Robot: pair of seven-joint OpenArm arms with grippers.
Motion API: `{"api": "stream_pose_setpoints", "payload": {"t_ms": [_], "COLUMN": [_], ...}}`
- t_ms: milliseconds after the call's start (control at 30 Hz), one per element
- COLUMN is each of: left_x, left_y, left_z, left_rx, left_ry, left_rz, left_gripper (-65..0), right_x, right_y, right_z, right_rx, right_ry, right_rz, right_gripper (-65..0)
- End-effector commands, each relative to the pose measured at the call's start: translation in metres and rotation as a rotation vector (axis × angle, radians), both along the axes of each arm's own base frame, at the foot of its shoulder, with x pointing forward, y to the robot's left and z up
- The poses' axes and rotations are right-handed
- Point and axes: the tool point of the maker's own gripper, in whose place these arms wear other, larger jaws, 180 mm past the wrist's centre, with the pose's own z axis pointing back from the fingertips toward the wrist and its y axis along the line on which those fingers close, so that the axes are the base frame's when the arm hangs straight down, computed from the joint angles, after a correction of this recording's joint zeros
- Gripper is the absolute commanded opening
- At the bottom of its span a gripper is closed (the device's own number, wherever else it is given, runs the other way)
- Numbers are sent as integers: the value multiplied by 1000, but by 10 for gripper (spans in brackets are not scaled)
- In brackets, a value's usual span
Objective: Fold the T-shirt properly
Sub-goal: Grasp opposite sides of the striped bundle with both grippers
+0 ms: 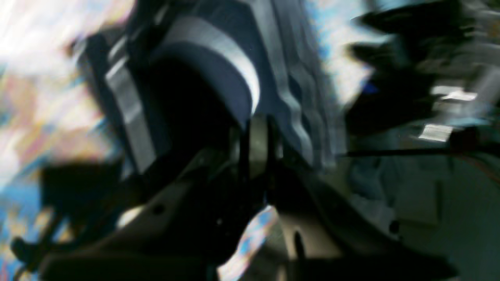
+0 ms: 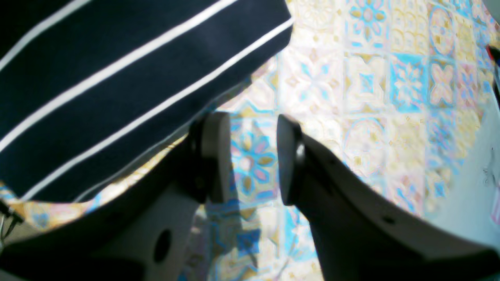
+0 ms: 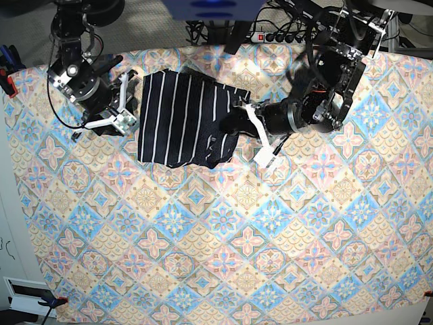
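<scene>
The T-shirt, dark with thin white stripes, lies partly folded at the back of the table. My left gripper is at its right edge, shut on a raised fold of the striped cloth. The left wrist view is blurred by motion, but the T-shirt bunches right at that gripper's closed tips. My right gripper sits just beyond the shirt's left edge. In the right wrist view it stands open over bare tablecloth, with the T-shirt up and to the left, apart from the fingers.
A pastel floral-tile tablecloth covers the whole table. A power strip and cables lie behind the back edge. Red clamps hold the cloth at the left edge.
</scene>
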Motion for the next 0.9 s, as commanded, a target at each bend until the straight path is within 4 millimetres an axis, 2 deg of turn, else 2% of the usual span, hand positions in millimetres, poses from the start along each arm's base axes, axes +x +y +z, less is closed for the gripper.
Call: {"api": "stream_pose_setpoints", "payload": {"t_ms": [0, 167, 300, 567, 667, 800, 867], "left_x": [8, 11, 7, 15, 17, 18, 18], "left_y": [3, 15, 26, 9, 5, 3, -1], "left_z": [2, -16, -43, -52, -53, -51, -50], "left_rx": [3, 84, 133, 162, 167, 161, 152], "left_ry": [-22, -36, 18, -12, -20, -24, -24], "left_rz": [9, 25, 48, 51, 49, 50, 51], "left_gripper": [-650, -650, -650, -650, -650, -650, -650], "right_x": [10, 16, 23, 42, 42, 36, 43], "right_y": [7, 21, 35, 94, 107, 119, 118], "right_z": [13, 17, 22, 42, 44, 39, 37], "right_rx": [19, 34, 50, 98, 107, 103, 94], "right_ry": [-51, -68, -88, -156, -160, -145, -145], "right_rz": [21, 57, 93, 258, 297, 350, 352], "right_gripper": [-457, -457, -457, -459, -513, -649, -650]}}
